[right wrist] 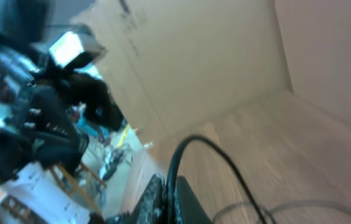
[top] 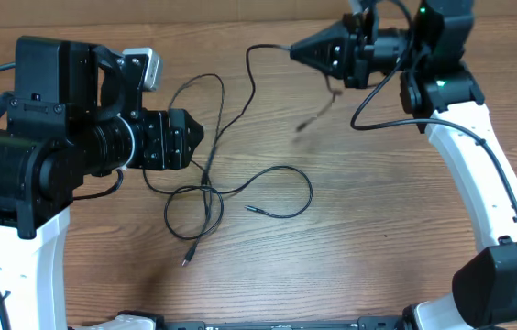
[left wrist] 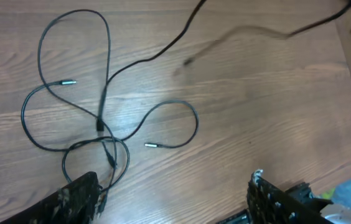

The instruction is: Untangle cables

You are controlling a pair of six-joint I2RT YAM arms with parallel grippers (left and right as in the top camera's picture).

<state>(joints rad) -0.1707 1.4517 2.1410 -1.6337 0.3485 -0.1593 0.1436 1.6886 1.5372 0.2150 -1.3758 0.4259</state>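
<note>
The cables (top: 206,179) lie in loose loops on the table (top: 378,211), mid pic, just beside the left pincer (top: 199,137). From the left wrist cam that pincer (left wrist: 174,179) is spread wide w/ nothing in it, & its fingers (left wrist: 82,196) are cut off at the bottom edge. One strand runs up to the right pincer (top: 295,50), which is pressed together on it. A bit of cord near it is just a blur. The right wrist cam is v. blurry: a black loop by the pincer (right wrist: 166,196) shows, w/ the other arm & the room beyond.
</note>
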